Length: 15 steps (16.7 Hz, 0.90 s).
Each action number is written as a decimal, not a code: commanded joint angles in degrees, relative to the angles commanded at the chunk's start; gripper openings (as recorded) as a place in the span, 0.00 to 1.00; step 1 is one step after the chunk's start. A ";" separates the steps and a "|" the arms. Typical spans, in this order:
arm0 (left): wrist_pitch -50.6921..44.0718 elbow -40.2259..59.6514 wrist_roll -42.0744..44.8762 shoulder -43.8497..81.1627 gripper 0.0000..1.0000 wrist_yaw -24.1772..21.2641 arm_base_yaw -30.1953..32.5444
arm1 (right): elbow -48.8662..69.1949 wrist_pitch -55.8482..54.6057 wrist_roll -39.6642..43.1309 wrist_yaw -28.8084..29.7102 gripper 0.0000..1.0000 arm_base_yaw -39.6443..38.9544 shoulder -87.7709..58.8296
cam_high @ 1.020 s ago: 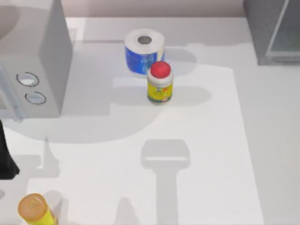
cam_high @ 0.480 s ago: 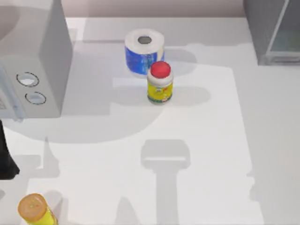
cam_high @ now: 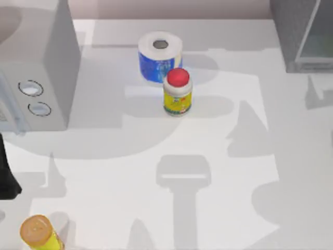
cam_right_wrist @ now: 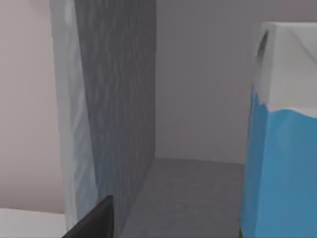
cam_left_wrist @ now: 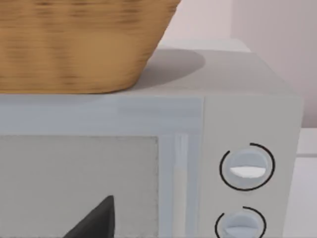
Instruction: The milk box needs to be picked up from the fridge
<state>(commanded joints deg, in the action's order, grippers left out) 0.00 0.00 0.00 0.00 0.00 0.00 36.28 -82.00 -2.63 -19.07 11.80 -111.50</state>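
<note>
1. The left arm (cam_high: 6, 174) is seen as a dark shape at the table's left edge in the top view. A dark tip of the left gripper (cam_left_wrist: 96, 220) is seen in the left wrist view. Whether its jaws are spread or pressed together cannot be told.
2. A light grey box with two round dials (cam_high: 36, 62) is faced squarely by the left gripper and lies close ahead of it. A woven basket (cam_left_wrist: 79, 44) is set on top of this box, above the line of the jaws.
3. A yellow bottle with an orange cap (cam_high: 37, 233) is stood at the near left corner of the table (cam_high: 218, 208), well apart from both grippers.
4. A blue-and-white paper roll (cam_high: 159, 56) is stood upright near the middle of the table's far side. A yellow bottle with a red cap (cam_high: 178, 92) is placed just beside it, on its near side.
5. The fridge (cam_high: 304, 34) is stood at the far right corner, and its grey inside is looked into by the right wrist camera.
6. A dark tip of the right gripper (cam_right_wrist: 94, 220) is seen at the fridge's opening. The state of its jaws cannot be told.
7. The milk box (cam_right_wrist: 282, 134) is stood upright on the fridge floor, ahead of the right gripper and off to one side of it, untouched.
</note>
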 joint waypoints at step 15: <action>0.00 0.00 0.00 0.00 1.00 0.00 0.00 | 19.13 14.68 1.86 9.80 1.00 -0.58 -11.52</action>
<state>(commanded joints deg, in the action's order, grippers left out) 0.00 0.00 0.00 0.00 0.00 0.00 55.42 -67.32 -0.77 -9.27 11.22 -123.02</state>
